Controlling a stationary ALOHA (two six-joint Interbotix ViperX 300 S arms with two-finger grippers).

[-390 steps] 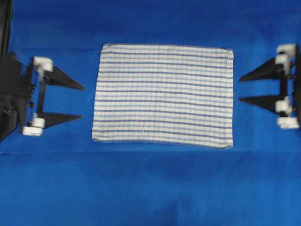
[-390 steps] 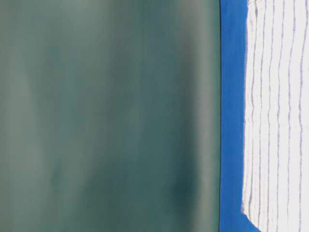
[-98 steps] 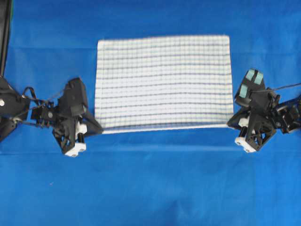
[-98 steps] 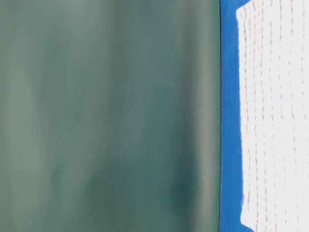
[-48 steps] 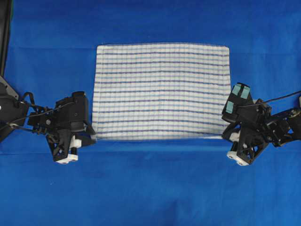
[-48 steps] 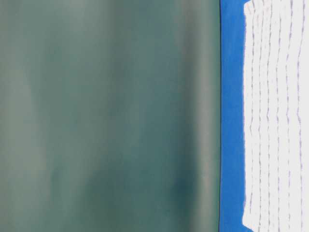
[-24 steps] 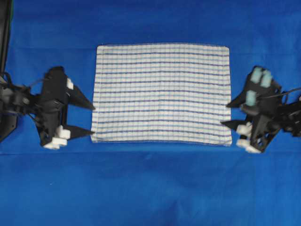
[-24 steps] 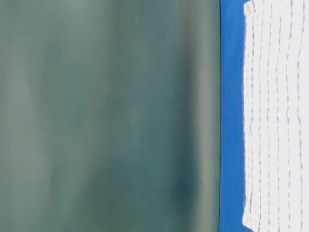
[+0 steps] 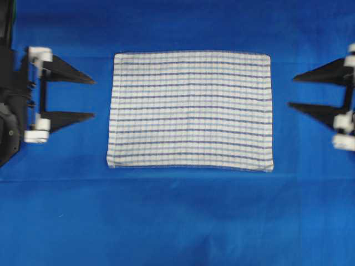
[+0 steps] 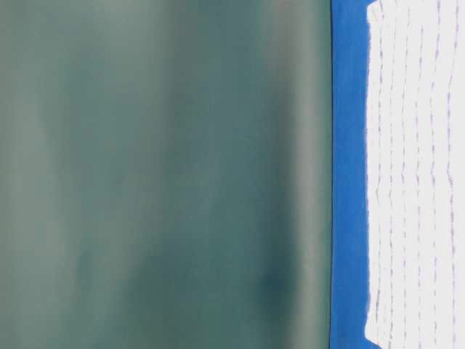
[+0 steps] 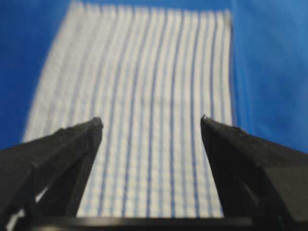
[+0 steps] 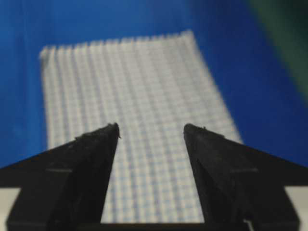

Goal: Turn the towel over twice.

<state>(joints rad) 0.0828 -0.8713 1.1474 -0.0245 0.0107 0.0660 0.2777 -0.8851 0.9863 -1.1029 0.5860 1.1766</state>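
The towel (image 9: 190, 111), white with thin blue stripes and a faint check, lies flat and spread out on the blue cloth in the middle of the overhead view. It also lies along the table in the table-level view as the towel (image 10: 414, 182). My left gripper (image 9: 93, 98) hangs open off the towel's left edge, not touching it, and nothing is between its fingers. My right gripper (image 9: 291, 90) stands open off the right edge, also apart from it. Each wrist view looks past open black fingertips, the left gripper (image 11: 151, 120) and the right gripper (image 12: 151, 127), onto the towel (image 11: 149, 96) (image 12: 139, 91).
A plain blue cloth (image 9: 177, 221) covers the whole table round the towel. A dull green wall (image 10: 160, 174) stands behind the table in the table-level view.
Both grippers let go of the towel's near corners, opened wide and drew back outward and toward the far side. The towel has settled flat.
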